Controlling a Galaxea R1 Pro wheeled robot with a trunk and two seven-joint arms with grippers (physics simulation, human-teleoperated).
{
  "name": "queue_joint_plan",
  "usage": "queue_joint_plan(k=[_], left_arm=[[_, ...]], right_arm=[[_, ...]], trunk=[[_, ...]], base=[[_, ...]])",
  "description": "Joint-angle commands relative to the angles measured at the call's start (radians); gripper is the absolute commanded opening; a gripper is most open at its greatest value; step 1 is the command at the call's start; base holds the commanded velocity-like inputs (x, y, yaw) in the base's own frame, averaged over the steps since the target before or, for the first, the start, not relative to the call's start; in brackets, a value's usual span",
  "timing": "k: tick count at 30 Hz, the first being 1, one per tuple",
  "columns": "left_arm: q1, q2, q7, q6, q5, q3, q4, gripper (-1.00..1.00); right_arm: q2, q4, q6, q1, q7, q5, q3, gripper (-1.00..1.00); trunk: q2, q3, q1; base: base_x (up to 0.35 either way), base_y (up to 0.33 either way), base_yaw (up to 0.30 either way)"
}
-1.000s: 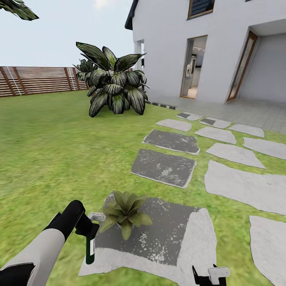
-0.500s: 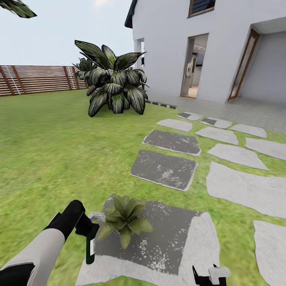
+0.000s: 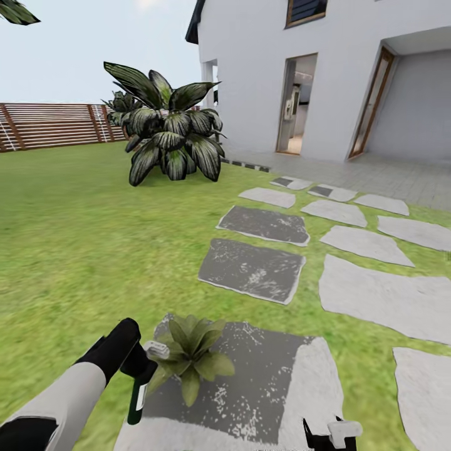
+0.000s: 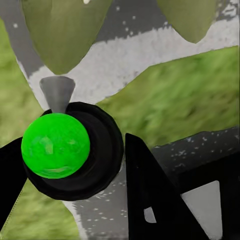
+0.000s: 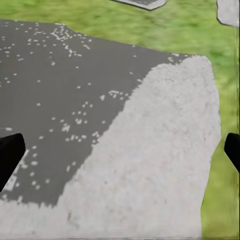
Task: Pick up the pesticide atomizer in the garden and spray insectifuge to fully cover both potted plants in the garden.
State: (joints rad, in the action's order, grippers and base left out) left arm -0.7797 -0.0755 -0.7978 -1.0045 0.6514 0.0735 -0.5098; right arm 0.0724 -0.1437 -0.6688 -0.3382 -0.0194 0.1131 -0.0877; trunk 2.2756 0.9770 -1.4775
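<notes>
**Surfaces and finishes in the garden**

The atomizer has a dark glossy body like plastic with a pale matt spray head; from the left wrist its cap is a shiny green dome in a smooth black ring. The left gripper is matt black, its arm sleeve smooth light grey. The plant at lower centre has smooth, faintly waxy green leaves. The stone beneath looks rough, speckled dark grey and chalky pale. The lawn is a mottled matt green. The fence at upper left is brown slatted wood. The house wall is flat matt white. The bush has glossy, streaked dark leaves.
</notes>
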Motion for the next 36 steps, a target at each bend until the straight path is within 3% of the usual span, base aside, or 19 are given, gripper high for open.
queue_joint_plan(k=[1, 9, 22, 26, 29, 32, 36], left_arm=[[0.0, -0.001, -0.01, -0.001, 0.008, 0.008, 0.005, -1.0], [0.0, -0.016, -0.024, 0.0, 0.007, 0.049, 0.076, -1.0], [-0.004, -0.028, -0.045, 0.0, 0.01, 0.048, 0.133, -1.0], [-0.019, -0.01, -0.049, -0.007, 0.009, 0.047, 0.13, -1.0], [-0.062, 0.031, -0.049, -0.012, 0.01, 0.047, 0.133, -1.0], [-0.098, 0.055, -0.049, -0.015, 0.01, 0.048, 0.143, -1.0], [-0.113, 0.053, -0.05, -0.014, 0.023, 0.071, 0.18, -1.0]], right_arm=[[0.0, 0.001, -0.003, -0.001, -0.002, 0.01, -0.009, 1.0], [-0.001, 0.003, -0.003, -0.001, -0.002, 0.011, -0.009, 1.0], [-0.002, 0.003, -0.003, -0.001, -0.002, 0.011, -0.009, 1.0], [-0.002, 0.004, -0.003, -0.001, -0.002, 0.011, -0.009, 1.0], [-0.002, 0.004, -0.003, -0.001, -0.002, 0.011, -0.009, 1.0], [-0.002, 0.004, -0.003, -0.001, -0.002, 0.011, -0.009, 1.0], [-0.002, 0.004, -0.003, -0.001, -0.002, 0.011, -0.008, 1.0]], trunk=[[0.0, 0.001, 0.0], [0.0, 0.001, 0.0], [0.0, 0.001, 0.0], [0.0, 0.001, 0.0], [0.0, 0.001, 0.0], [0.0, 0.001, 0.0], [0.0, 0.001, 0.0]], base=[[0.001, 0.0, -0.272], [0.0, 0.0, -0.137], [-0.12, 0.0, -0.001], [-0.018, 0.0, 0.0], [-0.003, 0.0, 0.0], [0.0, 0.0, 0.0], [0.0, 0.0, 0.0]])
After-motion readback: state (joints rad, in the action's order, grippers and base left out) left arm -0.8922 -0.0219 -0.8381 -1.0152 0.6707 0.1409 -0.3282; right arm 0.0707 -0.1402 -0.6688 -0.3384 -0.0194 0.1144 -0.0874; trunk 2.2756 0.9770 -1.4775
